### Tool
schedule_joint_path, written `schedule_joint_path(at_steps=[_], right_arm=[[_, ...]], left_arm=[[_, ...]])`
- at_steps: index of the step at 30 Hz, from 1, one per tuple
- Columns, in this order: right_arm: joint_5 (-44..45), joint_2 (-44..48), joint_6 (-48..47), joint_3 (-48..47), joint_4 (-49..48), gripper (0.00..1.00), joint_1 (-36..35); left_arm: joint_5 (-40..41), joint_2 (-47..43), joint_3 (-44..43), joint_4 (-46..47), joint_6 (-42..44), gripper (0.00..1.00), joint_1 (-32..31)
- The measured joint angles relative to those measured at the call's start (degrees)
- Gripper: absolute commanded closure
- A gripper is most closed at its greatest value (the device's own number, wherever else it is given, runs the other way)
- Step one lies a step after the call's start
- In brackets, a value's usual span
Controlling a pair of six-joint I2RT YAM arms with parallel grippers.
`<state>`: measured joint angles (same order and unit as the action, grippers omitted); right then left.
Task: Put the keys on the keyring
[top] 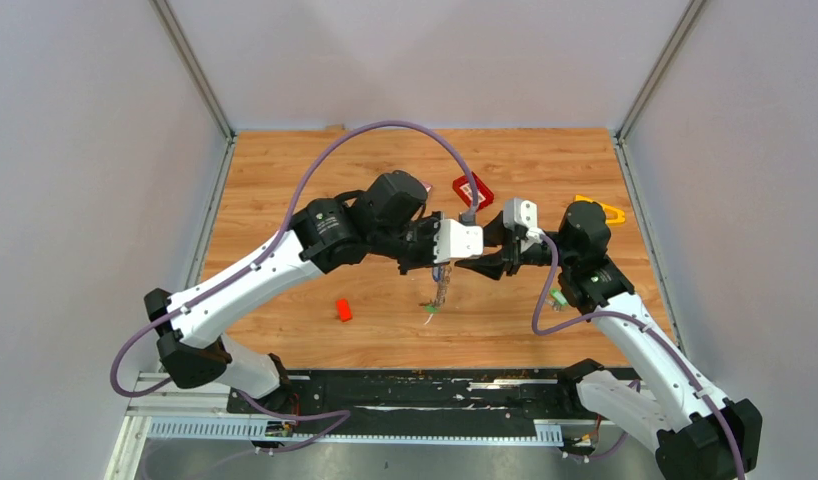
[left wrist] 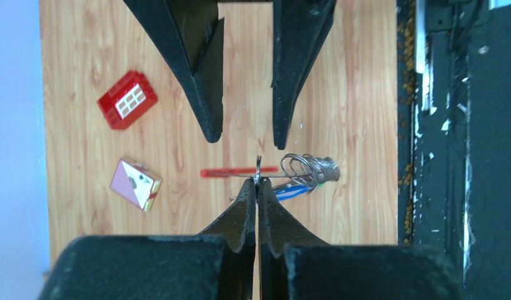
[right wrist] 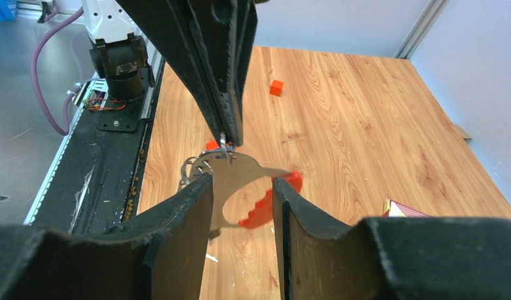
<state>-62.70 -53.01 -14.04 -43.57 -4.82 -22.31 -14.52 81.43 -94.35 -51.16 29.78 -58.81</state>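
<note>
left gripper [left wrist: 257, 185]: jaws pressed together, pinching the keyring [right wrist: 235, 169] above mid-tabletop [top: 285, 180] | right gripper [right wrist: 242, 180]: jaws spread just short of its fob | keys [left wrist: 310, 170]: bunched at 3 o'clock of the pinch, left wrist view

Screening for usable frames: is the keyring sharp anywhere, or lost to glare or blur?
Top external: even light, soft shadows, but the small metal keyring with grey fob and red piece is too tiny to resolve. Left wrist: it shows edge-on, coils crisp; left gripper blurred up close. Right wrist: fob clear, no glare; right gripper soft-edged.
</note>
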Motion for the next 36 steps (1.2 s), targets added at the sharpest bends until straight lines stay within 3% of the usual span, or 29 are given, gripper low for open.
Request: schedule_joint_path(at_steps=[10,36], right_arm=[[-2.36,-0.44,2.51,0.92,-4.17,0.67,-0.17],[-3.04,-3.17,5.79,2.51,-9.22,0.78,-1.57]], left_arm=[[9.09,6.78,-5.81,-8.07,-0.17,1.00,-3.39],[6.14,7.04,-6.54,-8.66,-3.58,1.00,-3.45]])
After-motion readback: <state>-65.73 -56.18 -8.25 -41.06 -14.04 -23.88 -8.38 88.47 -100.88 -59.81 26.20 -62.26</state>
